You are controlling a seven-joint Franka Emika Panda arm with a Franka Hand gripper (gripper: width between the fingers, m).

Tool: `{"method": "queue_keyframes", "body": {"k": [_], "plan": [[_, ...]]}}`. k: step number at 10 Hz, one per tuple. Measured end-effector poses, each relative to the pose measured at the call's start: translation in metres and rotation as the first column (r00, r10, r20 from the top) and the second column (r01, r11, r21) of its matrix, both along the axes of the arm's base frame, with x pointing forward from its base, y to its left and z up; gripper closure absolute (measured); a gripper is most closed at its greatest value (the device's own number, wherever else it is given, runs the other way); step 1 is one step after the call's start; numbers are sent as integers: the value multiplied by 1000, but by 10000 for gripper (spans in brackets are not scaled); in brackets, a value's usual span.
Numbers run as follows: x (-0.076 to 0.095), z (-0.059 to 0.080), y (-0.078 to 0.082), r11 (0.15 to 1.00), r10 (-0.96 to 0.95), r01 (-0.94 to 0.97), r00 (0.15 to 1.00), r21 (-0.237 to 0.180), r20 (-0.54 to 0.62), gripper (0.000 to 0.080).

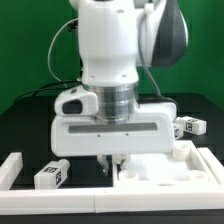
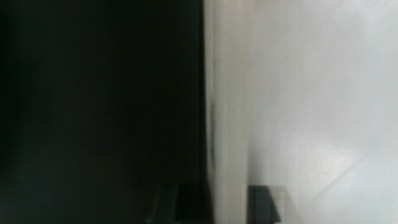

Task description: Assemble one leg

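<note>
Black table (image 1: 25,125), stubby white tagged leg (image 1: 52,174)

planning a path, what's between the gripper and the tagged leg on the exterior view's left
Nothing: in the exterior view only bare black table separates the gripper from the leg.

Bright and even in the exterior view, lit softly, apparently from above. Not washed out on the white arm (image 1: 105,45) and the white panel (image 1: 165,165), with clearly traceable edges. Deep black across the desk (image 1: 25,125), almost without readable texture. Faintly shadowed beneath the hand (image 1: 113,160). Coarse and slightly soft throughout, too grainy for fine print on the tags. Far worse in the wrist view: smeared into long streaks, half dark, half pale grey, wholly out of focus, reduced to dim blurs at the fingertips (image 2: 267,198).
</note>
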State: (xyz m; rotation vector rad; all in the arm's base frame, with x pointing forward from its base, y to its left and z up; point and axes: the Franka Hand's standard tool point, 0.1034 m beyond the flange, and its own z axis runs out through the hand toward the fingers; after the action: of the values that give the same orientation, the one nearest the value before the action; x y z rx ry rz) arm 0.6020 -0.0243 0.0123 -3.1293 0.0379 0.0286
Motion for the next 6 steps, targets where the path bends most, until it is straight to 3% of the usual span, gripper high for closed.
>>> {"method": "queue_keyframes", "body": {"k": [4, 5, 6], "plan": [[2, -2, 3, 999, -1, 1, 1000, -39, -2, 744], [1, -3, 3, 999, -4, 4, 1000, -37, -2, 658], [2, -3, 3, 999, -3, 3, 1000, -36, -2, 658]]}}
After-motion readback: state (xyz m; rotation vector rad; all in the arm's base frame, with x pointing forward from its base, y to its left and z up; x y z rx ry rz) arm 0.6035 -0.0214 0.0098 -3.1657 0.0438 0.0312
